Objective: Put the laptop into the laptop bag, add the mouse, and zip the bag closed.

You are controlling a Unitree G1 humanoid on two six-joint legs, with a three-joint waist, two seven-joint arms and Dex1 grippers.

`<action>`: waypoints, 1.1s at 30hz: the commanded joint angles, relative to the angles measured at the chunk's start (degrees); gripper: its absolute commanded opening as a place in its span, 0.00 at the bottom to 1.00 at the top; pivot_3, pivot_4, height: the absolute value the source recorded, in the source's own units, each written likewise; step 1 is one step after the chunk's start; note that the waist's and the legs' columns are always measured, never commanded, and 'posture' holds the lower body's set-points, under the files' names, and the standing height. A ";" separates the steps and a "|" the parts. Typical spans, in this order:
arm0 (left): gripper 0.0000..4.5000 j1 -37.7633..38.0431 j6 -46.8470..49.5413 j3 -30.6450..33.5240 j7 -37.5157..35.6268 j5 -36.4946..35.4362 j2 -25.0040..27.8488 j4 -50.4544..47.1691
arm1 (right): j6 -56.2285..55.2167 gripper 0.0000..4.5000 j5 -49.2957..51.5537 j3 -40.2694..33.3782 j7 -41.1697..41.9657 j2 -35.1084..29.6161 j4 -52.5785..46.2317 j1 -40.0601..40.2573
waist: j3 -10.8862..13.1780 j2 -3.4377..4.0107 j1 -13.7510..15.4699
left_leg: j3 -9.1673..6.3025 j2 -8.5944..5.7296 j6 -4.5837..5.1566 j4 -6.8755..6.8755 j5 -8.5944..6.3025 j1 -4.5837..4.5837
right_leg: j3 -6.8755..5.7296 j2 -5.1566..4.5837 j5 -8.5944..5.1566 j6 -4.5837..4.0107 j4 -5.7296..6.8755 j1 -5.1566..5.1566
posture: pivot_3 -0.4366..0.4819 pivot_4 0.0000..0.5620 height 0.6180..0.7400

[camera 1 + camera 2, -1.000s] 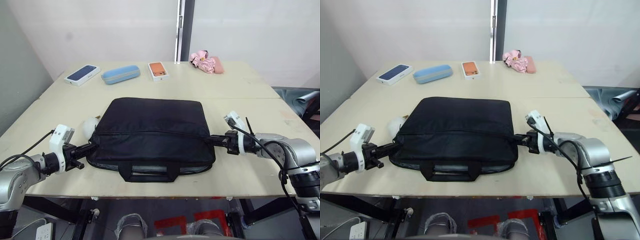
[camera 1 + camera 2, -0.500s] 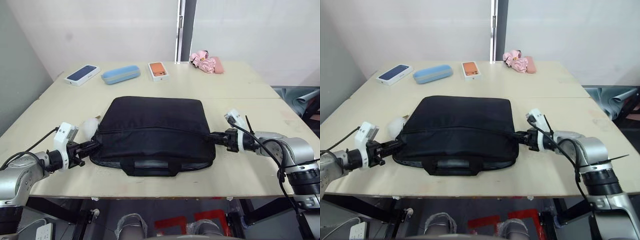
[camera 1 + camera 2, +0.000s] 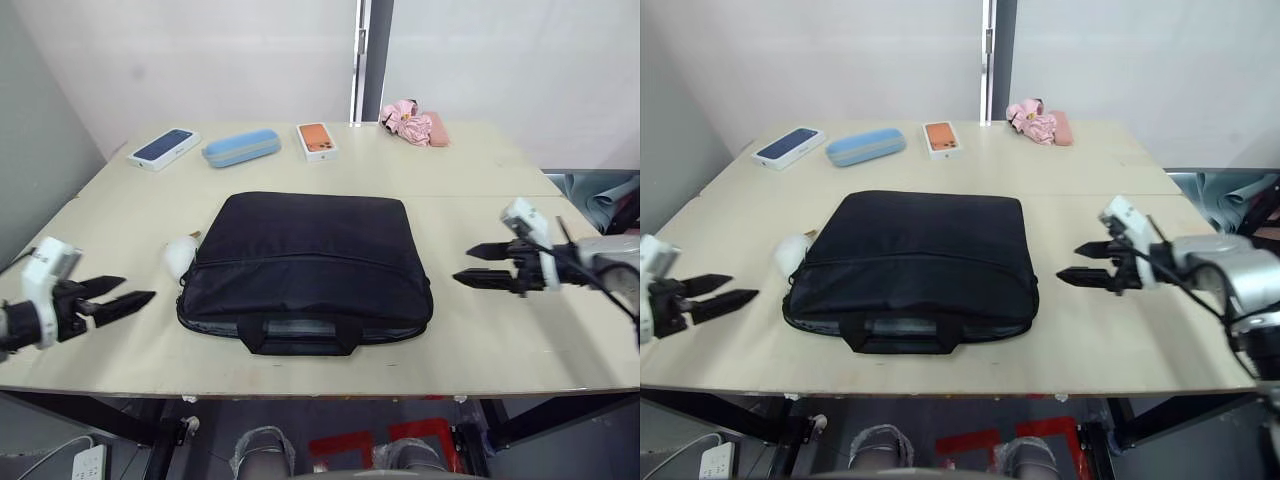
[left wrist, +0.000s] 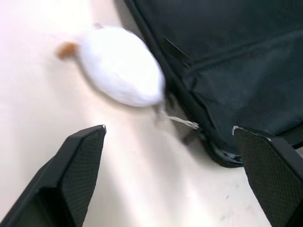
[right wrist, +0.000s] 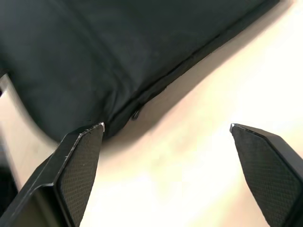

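Now both pincers have let go and drawn back: my left pincer (image 3: pixel 125 291) and right pincer (image 3: pixel 477 266) hang open, empty, clear of the laptop bag (image 3: pixel 305 266), which lies flat mid-counter (image 3: pixel 480 180). Its front zip possibly gapes. A white plush-like thing touches its left side.
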 commanded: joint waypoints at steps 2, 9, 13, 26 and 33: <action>1.00 -1.53 -2.24 4.34 -5.81 0.47 5.97 5.23 | -11.21 0.99 -1.26 -5.88 4.56 -1.79 2.10 -3.57 | -0.01 -0.02 -0.18 | 0.06 0.00 0.01 0.00 0.00 0.03 | 0.05 0.00 0.00 0.00 0.00 0.00 | 0.48 0.27 1.00; 1.00 -8.50 -6.88 0.05 -10.40 3.85 12.09 14.99 | -22.32 0.99 -2.64 -7.61 9.99 -1.42 7.19 -6.56 | 0.01 -0.05 -0.10 | 0.07 -0.01 0.04 0.03 -0.01 0.01 | 0.05 -0.02 0.01 -0.02 0.03 -0.02 | 0.48 0.27 1.00; 1.00 -10.29 -8.58 -1.82 -11.56 5.18 12.27 17.27 | -23.65 0.99 -2.73 -6.96 11.02 -0.86 8.31 -7.48 | 0.01 -0.05 -0.14 | 0.08 0.00 0.06 0.02 -0.01 0.01 | 0.04 -0.01 0.01 -0.04 0.03 -0.03 | 0.48 0.27 1.00; 1.00 -10.98 -9.96 -2.78 -9.85 6.31 9.56 18.58 | -7.92 0.99 12.14 -5.64 2.49 12.16 -9.25 -14.03 | 0.02 -0.03 -0.32 | 0.07 0.03 0.06 0.04 0.00 0.03 | 0.05 0.01 0.02 -0.06 0.16 -0.07 | 0.48 0.27 1.00; 1.00 -8.29 -8.59 -0.66 -8.88 5.68 7.51 15.50 | -1.12 0.99 19.13 -3.52 -7.01 21.71 -18.64 -16.09 | 0.01 -0.05 0.30 | 0.03 0.03 0.05 0.05 -0.01 -0.01 | 0.00 0.01 0.01 -0.07 0.12 -0.05 | 0.48 0.27 1.00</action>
